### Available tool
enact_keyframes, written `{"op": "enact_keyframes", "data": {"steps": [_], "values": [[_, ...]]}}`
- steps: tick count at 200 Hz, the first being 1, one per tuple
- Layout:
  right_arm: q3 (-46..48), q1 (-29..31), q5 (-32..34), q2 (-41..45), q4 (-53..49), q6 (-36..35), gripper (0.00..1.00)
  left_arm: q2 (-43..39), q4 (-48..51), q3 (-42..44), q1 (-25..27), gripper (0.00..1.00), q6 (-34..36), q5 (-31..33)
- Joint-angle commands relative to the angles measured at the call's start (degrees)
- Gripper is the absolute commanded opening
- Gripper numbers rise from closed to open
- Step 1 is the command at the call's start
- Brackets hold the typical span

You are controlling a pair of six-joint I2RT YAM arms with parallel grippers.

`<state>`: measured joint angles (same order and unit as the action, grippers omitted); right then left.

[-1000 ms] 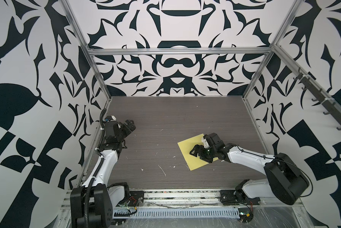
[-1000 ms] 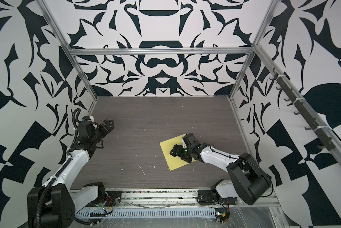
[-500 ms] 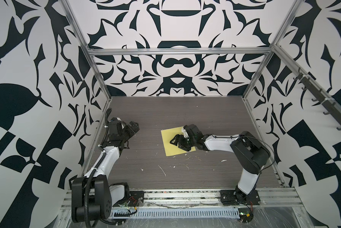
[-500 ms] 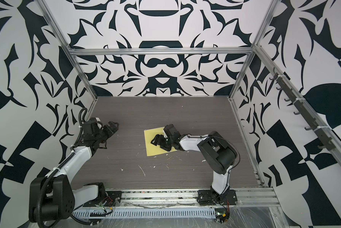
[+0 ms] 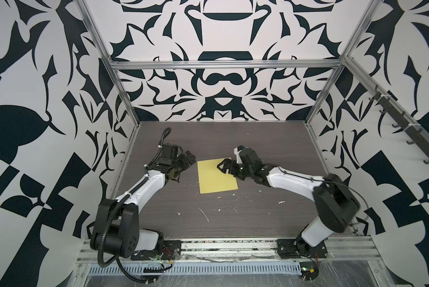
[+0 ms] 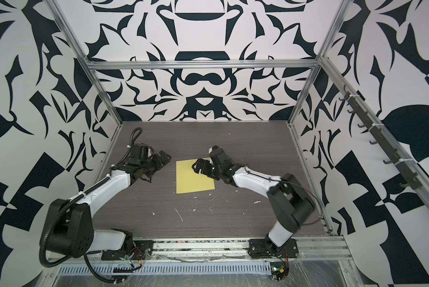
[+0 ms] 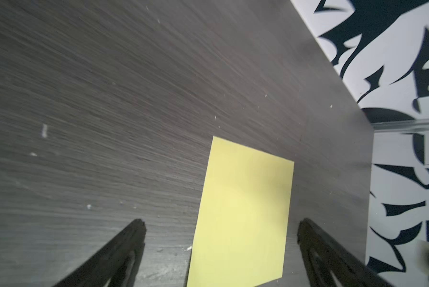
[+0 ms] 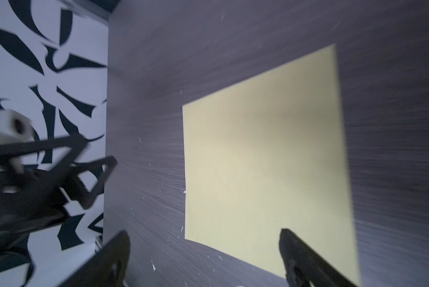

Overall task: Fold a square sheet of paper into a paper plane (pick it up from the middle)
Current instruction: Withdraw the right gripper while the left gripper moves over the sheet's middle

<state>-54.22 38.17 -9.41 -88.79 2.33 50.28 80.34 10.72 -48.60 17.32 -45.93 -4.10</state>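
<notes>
Both spread-jawed, the left gripper (image 5: 183,167) hangs beside the left edge of the square sheet of paper (image 5: 217,177), the right gripper (image 5: 230,170) over its right edge, open table (image 5: 258,223) around.

text: none legible | numbers: none | labels, brands, signs: none legible | sheet of paper (image 5: 217,176): plain yellow, unprinted | walls (image 5: 221,29): black-and-white shapes only, no letters

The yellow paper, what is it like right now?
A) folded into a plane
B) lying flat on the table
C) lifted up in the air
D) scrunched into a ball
B: the square sheet of paper lies flat and uncreased on the table in both top views and both wrist views.
</notes>
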Motion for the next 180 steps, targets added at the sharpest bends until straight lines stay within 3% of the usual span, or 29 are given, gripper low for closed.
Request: {"op": "enact_keyframes", "data": {"steps": [1,35,61,108,180], "values": [[3.2,-2.4,15.3,8.8,-10.1,-9.2,1.00,4.2,8.4,-4.6,5.5,0.99,-2.8,5.0],[4.3,-11.3,10.7,12.5,-16.8,-13.0,1.00,12.9,17.3,-13.4,14.3,0.99,-0.8,11.7],[4.2,-13.2,10.6,12.4,-18.8,-15.1,1.00,19.8,26.9,-21.9,19.3,1.00,4.3,17.4],[4.9,-13.3,11.2,10.7,-18.3,-15.0,0.98,29.8,35.2,-32.8,23.1,1.00,2.1,17.7],[5.1,-13.2,10.8,9.3,-17.7,-15.6,0.96,39.7,41.0,-42.9,23.5,0.95,-0.7,17.5]]}}
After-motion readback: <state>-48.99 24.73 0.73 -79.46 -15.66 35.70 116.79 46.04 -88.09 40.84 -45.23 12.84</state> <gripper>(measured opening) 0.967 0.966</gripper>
